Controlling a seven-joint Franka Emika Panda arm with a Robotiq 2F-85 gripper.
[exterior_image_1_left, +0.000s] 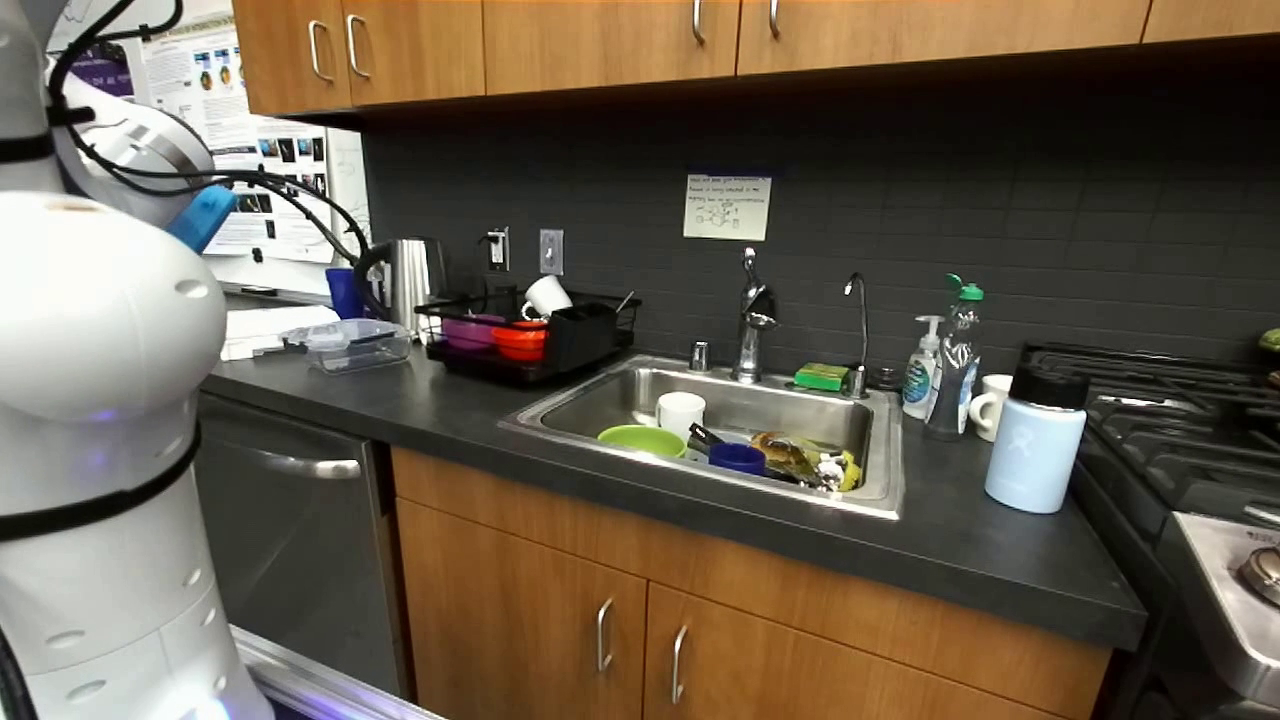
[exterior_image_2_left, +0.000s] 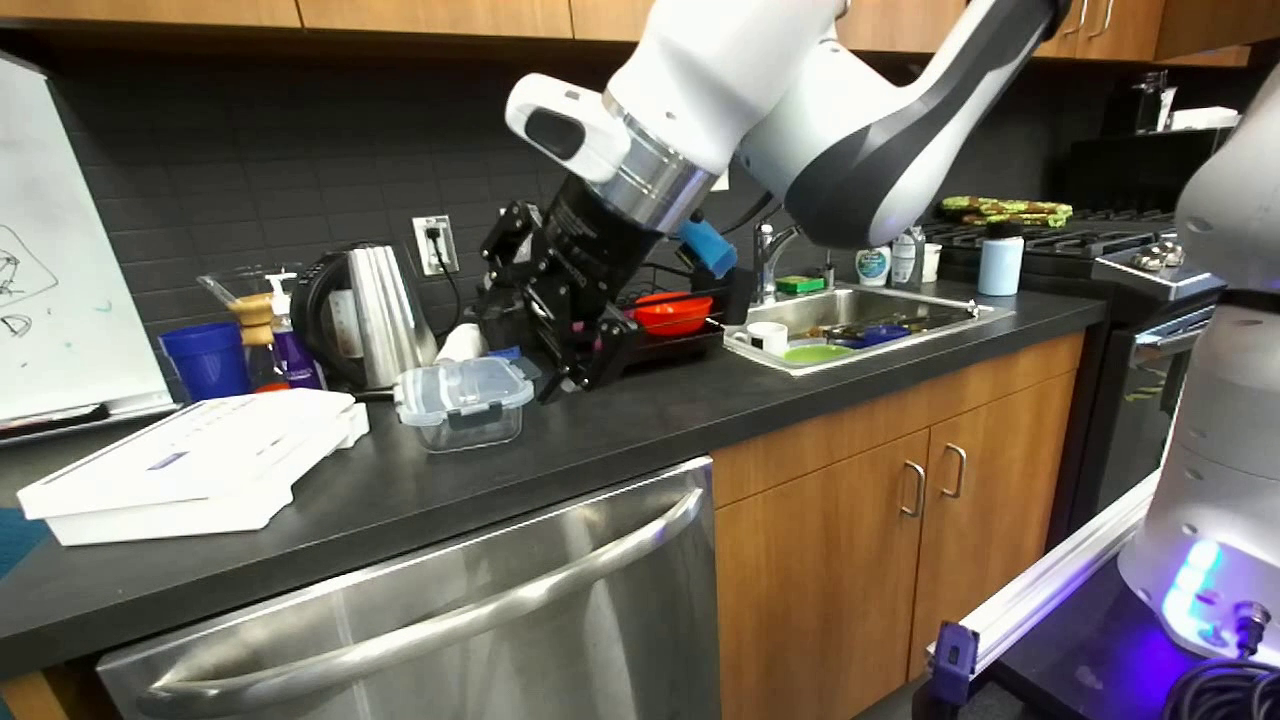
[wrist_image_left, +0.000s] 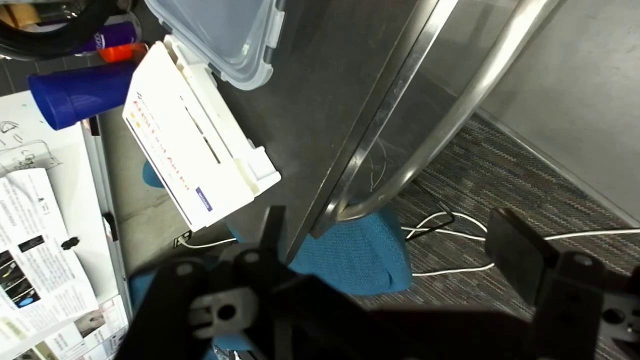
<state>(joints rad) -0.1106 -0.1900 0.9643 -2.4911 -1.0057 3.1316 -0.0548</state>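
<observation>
1. One lidded clear container (exterior_image_2_left: 468, 405) on the counter (exterior_image_2_left: 400, 485), between white box (exterior_image_2_left: 190, 455) and dish rack (exterior_image_1_left: 500, 370).
2. Apparently just beside it: end effector (wrist_image_left: 392, 235), spread wide, empty.
3. Move slowly here, to spare container and rack a knock.

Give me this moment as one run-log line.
jaws: open, empty | counter: clear container, kettle, white box | sink: white mug, green dish

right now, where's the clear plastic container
In an exterior view, the container sits on the dark countertop, right of the white box, left of the black gripper.
</observation>
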